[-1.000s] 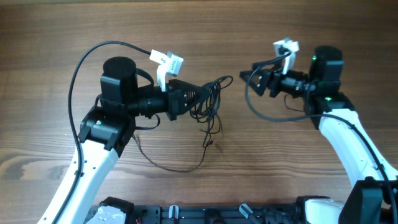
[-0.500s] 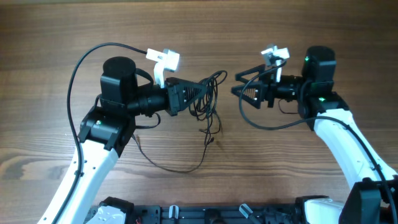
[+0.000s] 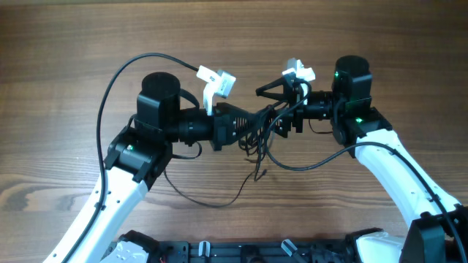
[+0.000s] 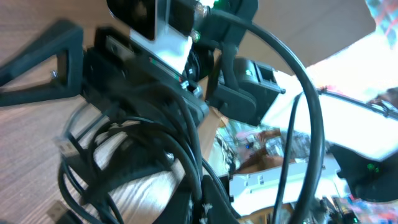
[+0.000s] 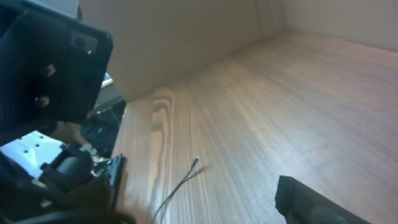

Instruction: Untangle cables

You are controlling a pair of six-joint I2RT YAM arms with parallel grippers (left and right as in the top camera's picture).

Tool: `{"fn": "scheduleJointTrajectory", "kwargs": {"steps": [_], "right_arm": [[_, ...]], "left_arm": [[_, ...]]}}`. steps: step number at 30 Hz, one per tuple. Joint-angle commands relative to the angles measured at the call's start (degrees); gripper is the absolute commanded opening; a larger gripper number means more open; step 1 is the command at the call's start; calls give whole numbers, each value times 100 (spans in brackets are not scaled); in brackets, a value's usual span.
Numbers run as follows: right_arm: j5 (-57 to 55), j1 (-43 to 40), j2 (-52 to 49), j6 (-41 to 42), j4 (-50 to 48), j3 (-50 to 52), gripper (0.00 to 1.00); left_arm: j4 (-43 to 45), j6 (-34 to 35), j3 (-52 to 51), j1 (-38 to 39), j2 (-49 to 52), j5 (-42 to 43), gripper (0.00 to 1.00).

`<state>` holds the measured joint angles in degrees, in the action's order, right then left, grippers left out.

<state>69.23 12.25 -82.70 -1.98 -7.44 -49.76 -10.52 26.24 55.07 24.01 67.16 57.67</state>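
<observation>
The cables (image 3: pixel 254 142) are thin dark cords in a tangled bunch at mid-table, lifted at their top. One long strand (image 3: pixel 212 202) trails down onto the wood. My left gripper (image 3: pixel 243 126) is shut on the top of the bunch. In the left wrist view its fingers (image 4: pixel 214 199) pinch cords and loops (image 4: pixel 93 155) hang in front. My right gripper (image 3: pixel 263 115) faces it from the right, open, its jaws standing above and below the bunch by the left fingertips. The right wrist view shows one finger (image 5: pixel 311 202) and a loose plug end (image 5: pixel 196 162) over the wood.
The thick black arm cable (image 3: pixel 117 80) arcs over the left arm, and another thick cable (image 3: pixel 307 162) sags under the right wrist. The two wrists stand nearly nose to nose. The arm bases (image 3: pixel 241 252) line the front edge of the wooden table (image 3: pixel 58 44).
The right arm has swung left until its open jaws reach the bunch. The left arm has shifted right with the cables still in its grip.
</observation>
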Motion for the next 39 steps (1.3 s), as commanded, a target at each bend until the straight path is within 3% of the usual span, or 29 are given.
{"fn": "scheduleJointTrajectory", "kwargs": {"steps": [1, 3, 6, 7, 10, 12, 13, 17, 22, 30, 33, 35, 39], "right_arm": [[295, -184, -35, -208, -94, -44, 29], [431, -243, -35, -66, -96, -44, 9], [409, -291, -35, 345, -109, -44, 4], [293, -341, -35, 737, -116, -44, 4], [-313, -413, -35, 1659, -109, -44, 4], [-776, -455, -35, 2275, -107, -44, 4], [-1071, -481, -35, 2758, -105, -44, 4], [-1718, -501, -35, 4238, 52, -44, 4], [-1735, -501, -35, 5143, 483, -44, 4], [-1062, -498, -35, 5200, 1279, -42, 4], [-675, -498, -35, 5014, 1279, -42, 4], [-444, -498, -35, 4896, 1272, -42, 4], [-348, -498, -35, 4170, 1482, -42, 4]], "left_arm": [[-125, -420, 22, 26, -44, 439, 7], [-129, -529, 22, 26, -28, 411, 11], [-131, -527, 22, 26, 4, 4, 25], [-186, -522, 22, 26, 26, -343, 54], [-424, -481, 22, 26, 37, -1043, 68], [-577, -404, 22, 26, 42, -1412, 94], [-658, -291, 22, 26, 42, -1593, 100], [-802, -177, 22, 42, 44, -1808, 100], [-796, -184, 22, 299, 46, -2579, 100], [-577, -350, 22, 1106, 199, -4522, 100], [-463, -352, 22, 1259, 393, -4872, 100], [-452, -350, 22, 1285, 573, -5040, 94], [-398, -142, 22, 1266, 848, -5705, 55]]}}
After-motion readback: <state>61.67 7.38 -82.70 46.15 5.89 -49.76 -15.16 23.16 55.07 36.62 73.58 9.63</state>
